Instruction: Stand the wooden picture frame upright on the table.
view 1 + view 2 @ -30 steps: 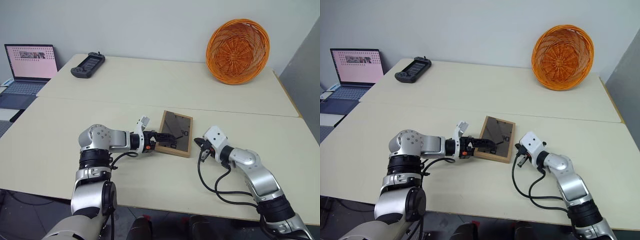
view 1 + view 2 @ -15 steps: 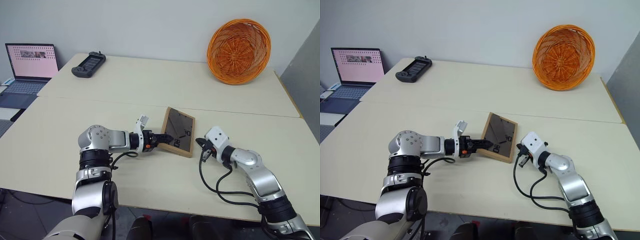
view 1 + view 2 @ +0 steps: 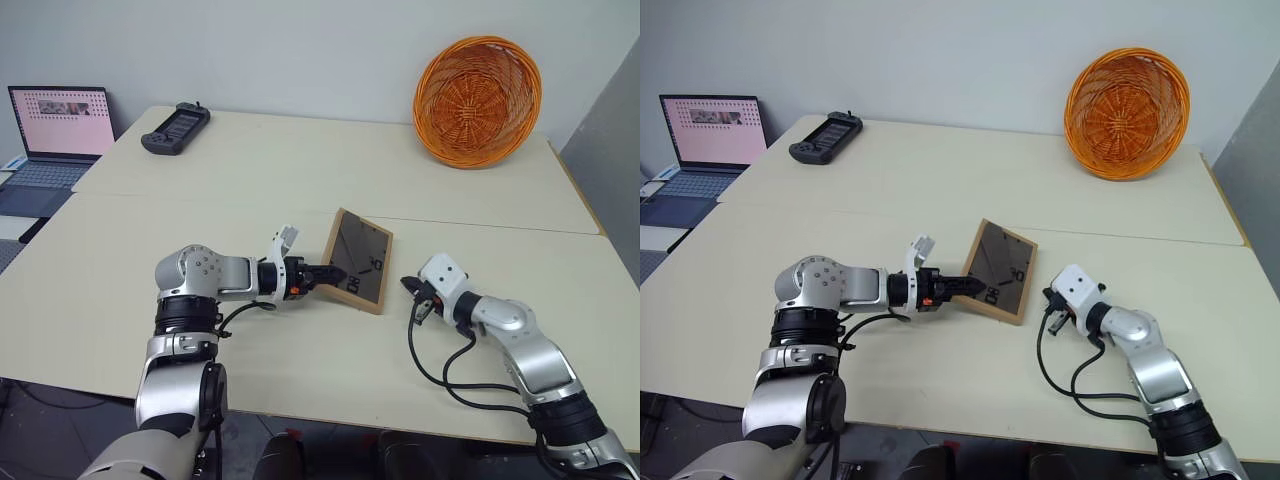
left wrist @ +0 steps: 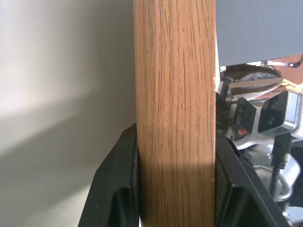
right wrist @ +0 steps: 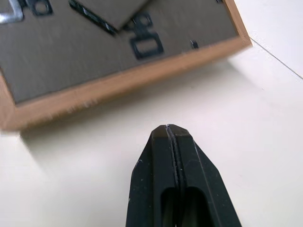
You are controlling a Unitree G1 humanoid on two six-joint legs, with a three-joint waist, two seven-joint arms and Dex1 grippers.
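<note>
step: tilt frame (image 3: 358,262) upright | frame: back up, near table's (image 3: 300,370) middle | left gripper (image 3: 322,272): clamped on frame's left rail | right gripper (image 3: 410,287): closed, empty, just beside | advice: lift slowly, keep bottom edge down, free the stand

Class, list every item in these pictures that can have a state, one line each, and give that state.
Small light-wood picture frame: tilted, grey back showing, one edge lifted off the pale cream table.
Left gripper: shut on the frame's edge.
Right gripper: shut, holding nothing, beside the frame.
Pink-screened laptop: open, screen lit.
Orange wicker basket: tipped on its side, holding nothing.
</note>
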